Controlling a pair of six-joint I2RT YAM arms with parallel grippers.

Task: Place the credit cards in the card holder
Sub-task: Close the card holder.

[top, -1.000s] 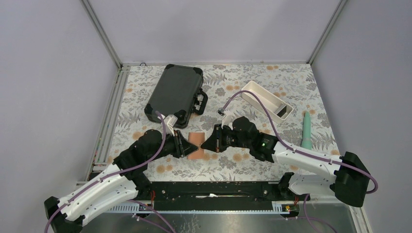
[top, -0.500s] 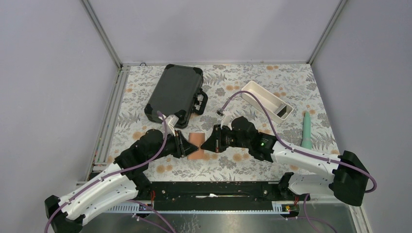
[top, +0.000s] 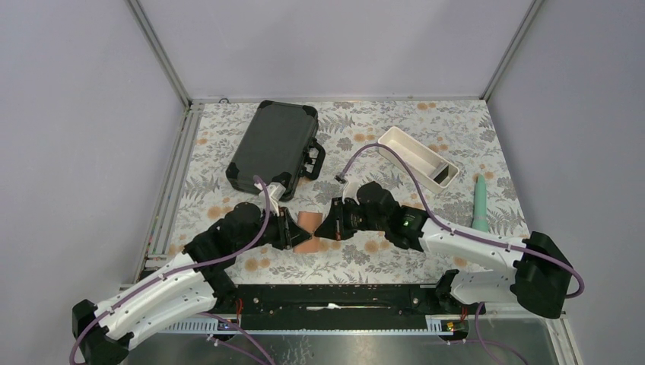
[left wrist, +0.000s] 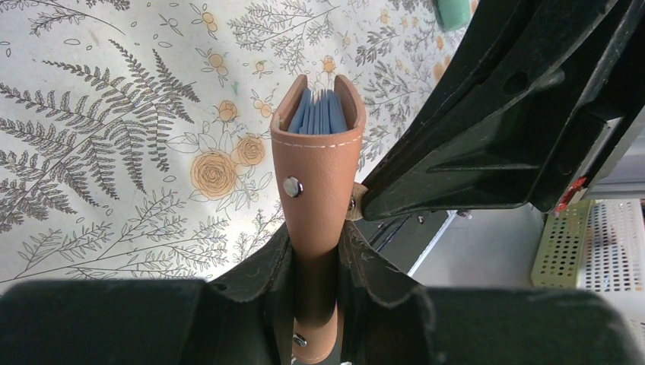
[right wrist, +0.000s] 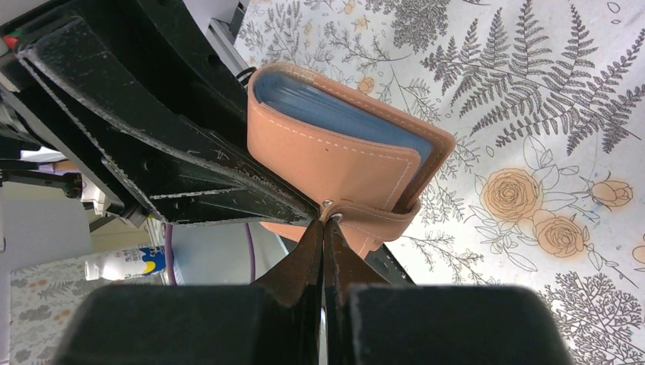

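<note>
- Now the card holder (left wrist: 318, 163) is squeezed on edge between the left gripper's (left wrist: 316, 255) narrow jaws, between both arms.
- Hardly anything has been moved; it is still folded.
- The right gripper (right wrist: 325, 232) is shut tight, tips touching the strap (right wrist: 376, 218); opening is needed first.

The card holder (left wrist: 317, 182) is tan with pale stitching and blue pockets. The bench (top: 365, 125) bears grey ferns and orange roses on white. The hard case (top: 272, 144) is black, the tray (top: 411, 154) white.
</note>
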